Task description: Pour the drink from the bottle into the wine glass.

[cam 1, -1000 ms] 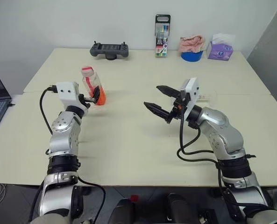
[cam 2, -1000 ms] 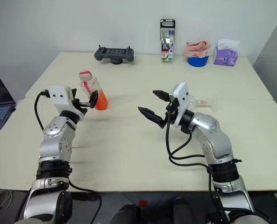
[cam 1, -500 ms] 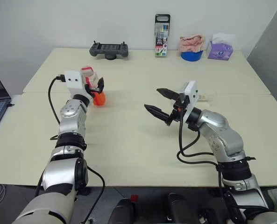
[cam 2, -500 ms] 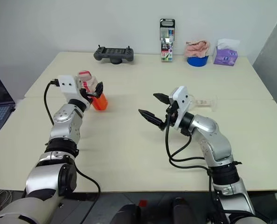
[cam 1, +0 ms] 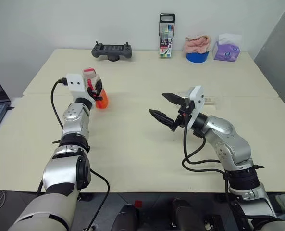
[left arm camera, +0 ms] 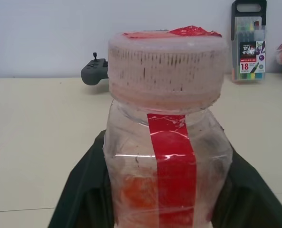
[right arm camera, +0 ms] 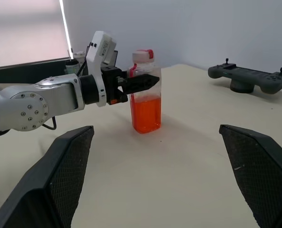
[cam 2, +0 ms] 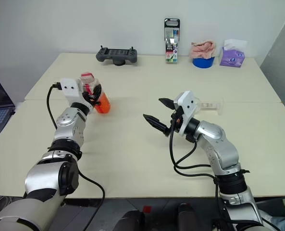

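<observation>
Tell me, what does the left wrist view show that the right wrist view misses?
The left wrist view alone shows the pen pack at the wall. The right wrist view alone shows the left gripper from the side, shut on the bottle, and its own wide-open right fingers. Both share the bottle with its orange-red drink, the controller and the table.
</observation>
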Available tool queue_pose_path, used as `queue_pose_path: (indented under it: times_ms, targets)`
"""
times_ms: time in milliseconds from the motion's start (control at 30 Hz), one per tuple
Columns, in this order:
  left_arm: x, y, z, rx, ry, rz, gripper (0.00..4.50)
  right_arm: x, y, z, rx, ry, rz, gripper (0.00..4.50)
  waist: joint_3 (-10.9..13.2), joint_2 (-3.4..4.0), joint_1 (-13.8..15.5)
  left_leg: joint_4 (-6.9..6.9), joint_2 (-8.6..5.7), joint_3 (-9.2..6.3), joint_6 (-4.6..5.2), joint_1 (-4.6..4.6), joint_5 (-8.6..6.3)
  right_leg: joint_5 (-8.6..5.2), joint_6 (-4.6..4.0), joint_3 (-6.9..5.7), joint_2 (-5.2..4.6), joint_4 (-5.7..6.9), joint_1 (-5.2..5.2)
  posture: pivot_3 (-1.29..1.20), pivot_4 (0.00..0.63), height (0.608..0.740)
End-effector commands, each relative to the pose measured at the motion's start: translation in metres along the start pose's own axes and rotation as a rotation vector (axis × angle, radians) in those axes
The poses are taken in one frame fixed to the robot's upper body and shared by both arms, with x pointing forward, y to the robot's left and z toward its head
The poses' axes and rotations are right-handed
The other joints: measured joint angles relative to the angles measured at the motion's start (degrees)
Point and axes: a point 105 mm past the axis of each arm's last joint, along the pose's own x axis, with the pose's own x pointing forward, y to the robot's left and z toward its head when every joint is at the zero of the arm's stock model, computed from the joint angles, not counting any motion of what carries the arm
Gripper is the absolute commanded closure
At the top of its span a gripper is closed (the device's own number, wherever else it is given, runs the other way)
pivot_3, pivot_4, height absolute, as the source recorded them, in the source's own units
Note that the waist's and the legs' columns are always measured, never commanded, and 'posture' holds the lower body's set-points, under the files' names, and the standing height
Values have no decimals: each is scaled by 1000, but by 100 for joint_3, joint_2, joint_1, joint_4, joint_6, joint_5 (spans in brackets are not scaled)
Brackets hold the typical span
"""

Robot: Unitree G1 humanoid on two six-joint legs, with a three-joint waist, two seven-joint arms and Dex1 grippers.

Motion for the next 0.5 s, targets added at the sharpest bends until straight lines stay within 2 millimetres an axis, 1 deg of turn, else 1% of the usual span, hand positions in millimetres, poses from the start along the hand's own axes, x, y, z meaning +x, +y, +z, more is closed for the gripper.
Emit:
queue_pose_path:
  times_ms: [33, 100, 133, 167, 200, 300, 333, 400, 433, 500]
  targets:
    - [1, 6, 38, 16, -122, -68, 2716, -5, -2, 21, -66, -19, -14, 0, 0, 0, -4, 3, 0, 0, 0, -10, 0, 0, 0, -1, 0, 3, -11, 0, 150, 740]
    - [-4, -1, 51, 8, -164, -152, 2716, -11, -4, 24, -76, 6, -22, 0, 0, 0, -8, 10, -1, 0, -9, -51, 6, 2, -1, 2, 0, 15, -51, 0, 150, 740]
    - [-7, -4, 55, 4, -175, -181, 2716, -12, -4, 25, -78, 14, -22, 0, 0, 0, -9, 9, 0, -1, -18, -54, 10, 2, -1, 1, -1, 14, -53, 0, 150, 740]
    - [-12, -11, 61, -2, -184, -236, 2716, -14, -4, 27, -74, 23, -23, 0, 0, 0, -7, 6, 2, -2, -20, -55, 12, 2, -1, 1, -2, 12, -55, 0, 150, 740]
    - [-20, -22, 64, -6, -176, -301, 2716, -16, -5, 30, -74, 28, -31, 0, 0, 0, -9, 5, 2, -4, -21, -56, 12, 2, -1, -1, -2, 9, -55, 0, 150, 740]
    - [-54, -63, 71, -34, -121, -506, 2717, -17, -6, 41, -78, 11, -49, 0, 0, 0, -42, 0, 10, 0, -23, -59, 13, 0, 1, 9, -8, 6, -58, 0, 150, 740]
    - [-69, -81, 71, -57, -99, -562, 2718, -17, -6, 44, -64, 5, -50, 0, 0, 0, -50, 0, 12, -1, -24, -60, 13, 0, 1, 11, -11, 5, -59, 0, 150, 740]
    - [-95, -109, 60, -53, -34, -639, 2718, -17, -2, 51, -32, -12, -21, 0, 0, 0, -39, 2, 18, -3, -19, -59, 10, 0, 2, 14, -19, 6, -57, 0, 150, 740]
    - [-103, -118, 57, -57, -12, -656, 2719, -17, 2, 54, -15, -20, 0, 0, 0, 0, -24, 4, 20, -1, -10, -58, 5, 0, 2, 18, -19, 8, -56, 0, 150, 740]
    - [-112, -129, 57, -67, 3, -680, 2721, -17, 9, 59, 6, -20, 42, 0, 0, 0, -2, 10, 13, -1, -3, -50, 3, 0, 2, 16, -20, 12, -46, 0, 150, 740]
